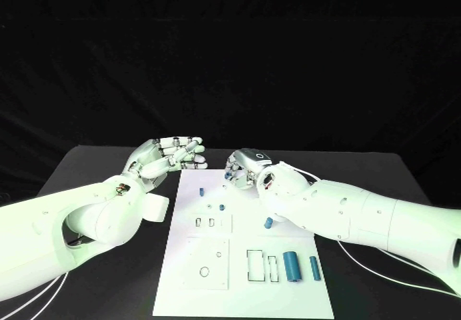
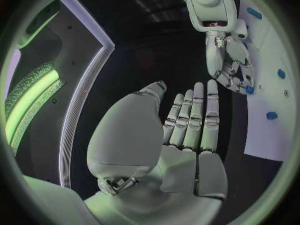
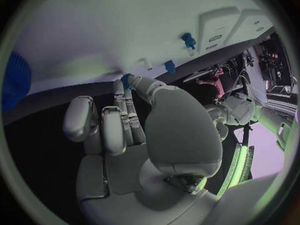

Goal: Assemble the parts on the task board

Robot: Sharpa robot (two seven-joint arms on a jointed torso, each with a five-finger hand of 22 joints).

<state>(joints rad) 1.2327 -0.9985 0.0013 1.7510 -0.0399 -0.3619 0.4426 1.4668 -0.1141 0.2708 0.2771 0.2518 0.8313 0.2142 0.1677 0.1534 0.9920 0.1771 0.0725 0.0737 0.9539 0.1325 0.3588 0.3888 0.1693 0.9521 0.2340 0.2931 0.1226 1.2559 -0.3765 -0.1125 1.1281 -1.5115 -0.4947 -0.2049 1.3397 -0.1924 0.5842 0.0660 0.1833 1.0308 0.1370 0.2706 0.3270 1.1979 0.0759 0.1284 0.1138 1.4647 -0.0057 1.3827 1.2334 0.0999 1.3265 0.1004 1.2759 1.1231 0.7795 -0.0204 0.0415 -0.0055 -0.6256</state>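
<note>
The white task board (image 1: 245, 280) lies in the middle of the black table. My right hand (image 1: 247, 167) hovers over the board's far edge and pinches a small blue part (image 1: 230, 177) at its fingertips; the same part (image 3: 127, 80) shows in the right wrist view and again (image 2: 249, 90) in the left wrist view. My left hand (image 1: 168, 157) is raised just left of the board's far corner, part open, holding nothing. Small blue pegs (image 1: 202, 191) (image 1: 218, 207) (image 1: 270, 223) stand on the board. Two blue cylinders (image 1: 292, 267) (image 1: 313, 267) lie near its front right.
Raised white blocks with slots (image 1: 206, 223) and a flat plate with a hole (image 1: 208, 264) sit on the board's left half. A rectangular frame (image 1: 256, 265) lies beside the cylinders. Bare black table (image 1: 384, 173) flanks the board on both sides.
</note>
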